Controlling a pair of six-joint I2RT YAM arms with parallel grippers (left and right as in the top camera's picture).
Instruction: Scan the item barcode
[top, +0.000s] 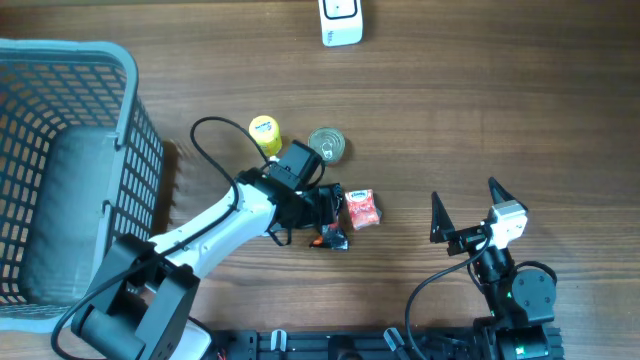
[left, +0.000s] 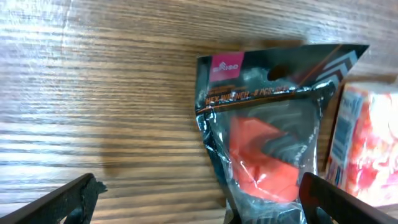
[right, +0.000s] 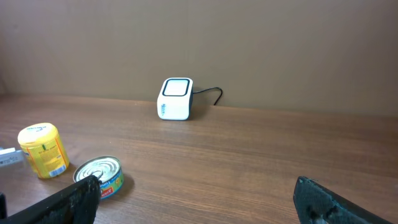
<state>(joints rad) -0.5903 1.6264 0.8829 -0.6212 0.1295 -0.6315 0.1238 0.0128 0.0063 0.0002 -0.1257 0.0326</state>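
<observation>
Crinkled and glossy, the wrench packet (left: 267, 124) is lying flat on the grained wooden desk (left: 93, 93). Its clear film is showing an orange holder inside, under a dark printed header with a hang hole. The left end effector (left: 205, 202) is hovering over it with fingers spread wide, gripping nothing.

The task looks barely begun: the packet is not lifted, and grasping it, carrying it and showing its barcode to the scanner all seem to be left. No barcode is showing on the upward face.

A soft pink-and-white pouch (top: 362, 208) is lying just beside the packet. A round metal tin (top: 327, 145) and a yellow tub (top: 264, 132) are sitting near. The boxy white scanner (top: 340, 22) is standing well apart at the far edge. The right end effector (top: 464, 190) is standing off to the side, fingers apart and empty. A grey mesh basket (top: 130, 120) is sitting at the left.
</observation>
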